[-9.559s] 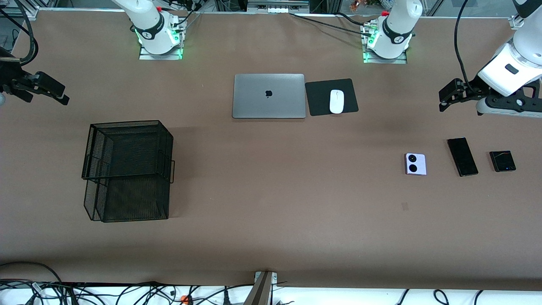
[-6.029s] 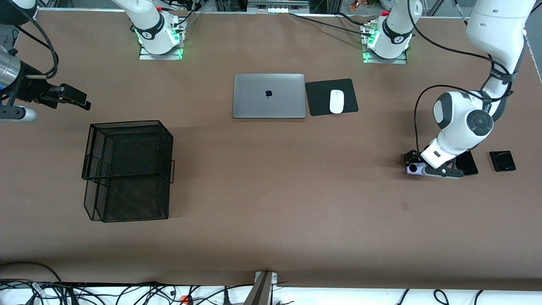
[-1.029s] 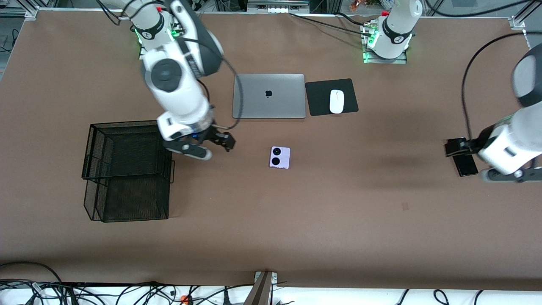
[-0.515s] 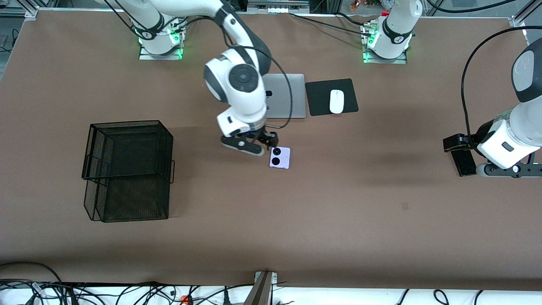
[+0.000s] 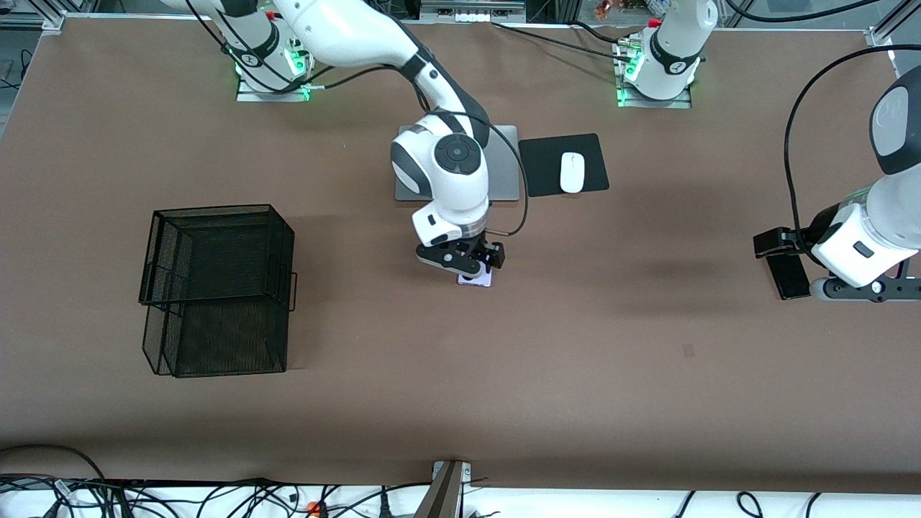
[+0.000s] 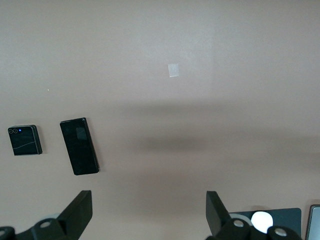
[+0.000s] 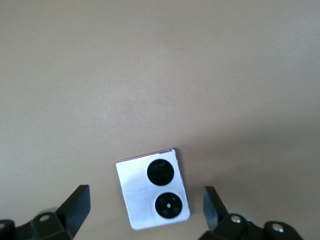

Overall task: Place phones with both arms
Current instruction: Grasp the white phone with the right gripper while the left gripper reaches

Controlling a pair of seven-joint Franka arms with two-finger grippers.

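Over the middle of the counter (image 5: pixel 575 360), right pincer (image 5: pixel 475 263) spread wide above the lavender phone (image 5: pixel 475 283), nothing gripped. Covers most of the phone in the front view; shows it in the right wrist view lying flat and slightly skewed between the open fingers (image 7: pixel 75 205), two black circles up. Looks lined up for a pinch across the phone's short sides, likely for the trip to the wire basket (image 5: pixel 216 288) at the right arm's end of the counter.

Toward the left arm's end, left pincer (image 5: pixel 768 243) released too, hanging over the long black phone (image 5: pixel 786 279). Takes in that phone and the small black phone (image 6: pixel 24 140) side by side in the left wrist view, both untouched on the counter. Appears staged for the next pickup.

Against half a second ago: right pincer now directly over the lavender phone instead of beside it at the edge facing the basket; phone itself unmoved; left arm hardly changed.

Nearer the arms' bases, grey laptop (image 5: pixel 504 169) and white mouse (image 5: pixel 572 173), out of play.
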